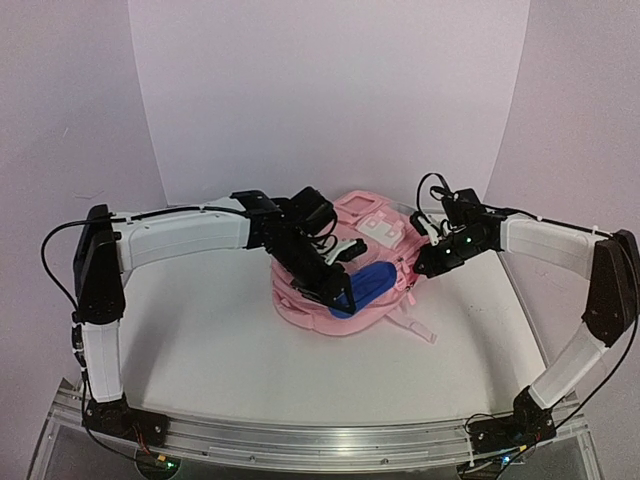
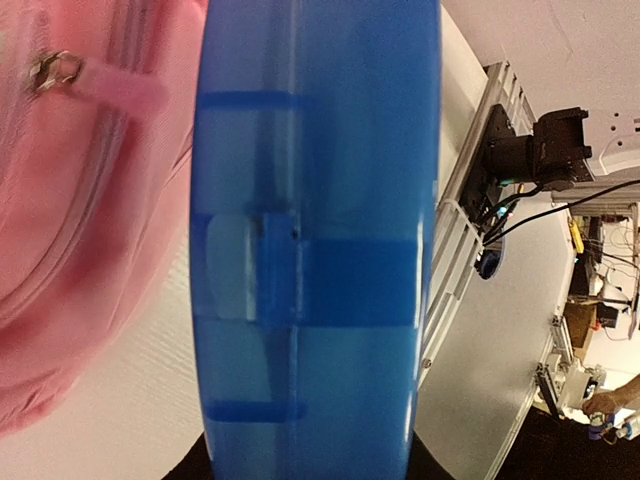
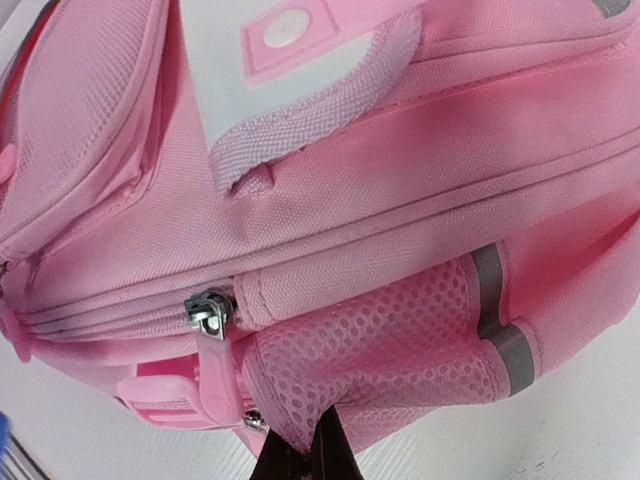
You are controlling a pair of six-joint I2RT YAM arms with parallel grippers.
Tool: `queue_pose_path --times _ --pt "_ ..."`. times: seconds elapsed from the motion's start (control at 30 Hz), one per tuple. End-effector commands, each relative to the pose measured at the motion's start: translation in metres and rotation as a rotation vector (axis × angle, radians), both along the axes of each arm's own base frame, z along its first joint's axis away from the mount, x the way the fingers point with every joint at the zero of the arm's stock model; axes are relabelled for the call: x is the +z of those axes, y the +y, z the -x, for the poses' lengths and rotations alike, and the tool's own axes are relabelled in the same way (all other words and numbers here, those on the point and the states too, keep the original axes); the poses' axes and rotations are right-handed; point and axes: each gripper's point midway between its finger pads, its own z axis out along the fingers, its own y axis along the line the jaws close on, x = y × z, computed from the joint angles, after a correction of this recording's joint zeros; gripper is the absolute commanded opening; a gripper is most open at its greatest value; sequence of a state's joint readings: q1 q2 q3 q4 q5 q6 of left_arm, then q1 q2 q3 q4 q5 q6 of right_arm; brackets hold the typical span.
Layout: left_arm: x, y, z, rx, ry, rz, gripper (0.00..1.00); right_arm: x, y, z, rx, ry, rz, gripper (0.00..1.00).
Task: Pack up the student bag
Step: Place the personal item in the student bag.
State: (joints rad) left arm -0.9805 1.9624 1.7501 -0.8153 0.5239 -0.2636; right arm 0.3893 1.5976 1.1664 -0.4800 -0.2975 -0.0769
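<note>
The pink student bag (image 1: 372, 218) lies mid-table between the arms. My left gripper (image 1: 342, 290) is shut on a translucent blue plastic case (image 1: 368, 284) and holds it over the bag's near front side. In the left wrist view the blue case (image 2: 315, 240) fills the middle and hides the fingers, with the bag (image 2: 90, 200) at the left. My right gripper (image 1: 421, 264) is at the bag's right side. In the right wrist view it (image 3: 305, 455) is shut on the edge of the bag's pink mesh side pocket (image 3: 400, 350), next to a zip pull (image 3: 212, 320).
A pink strap (image 1: 415, 325) trails from the bag toward the near right. An aluminium rail (image 1: 320, 440) runs along the near table edge with both arm bases on it. A white curved backdrop (image 1: 330, 90) stands behind the bag.
</note>
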Motion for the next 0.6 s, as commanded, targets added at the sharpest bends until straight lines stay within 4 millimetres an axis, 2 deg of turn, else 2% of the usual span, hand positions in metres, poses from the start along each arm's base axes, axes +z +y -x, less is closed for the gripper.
queue_pose_path --times 0.0,0.17,0.3,0.57 --pt "0.008 -0.042 0.004 -0.078 0.041 0.134 0.11 0.043 0.019 0.008 0.028 -0.035 -0.133 0.0" --pt "-0.017 -0.058 -0.002 -0.075 0.094 0.114 0.11 0.04 0.019 0.016 0.039 -0.017 -0.14 0.0" --pt "-0.038 -0.065 -0.019 0.0 0.142 0.071 0.08 0.037 0.017 0.026 0.051 -0.003 -0.15 0.0" --pt "-0.047 -0.07 -0.045 0.151 0.259 0.113 0.08 0.036 0.014 0.046 0.073 0.001 -0.16 0.0"
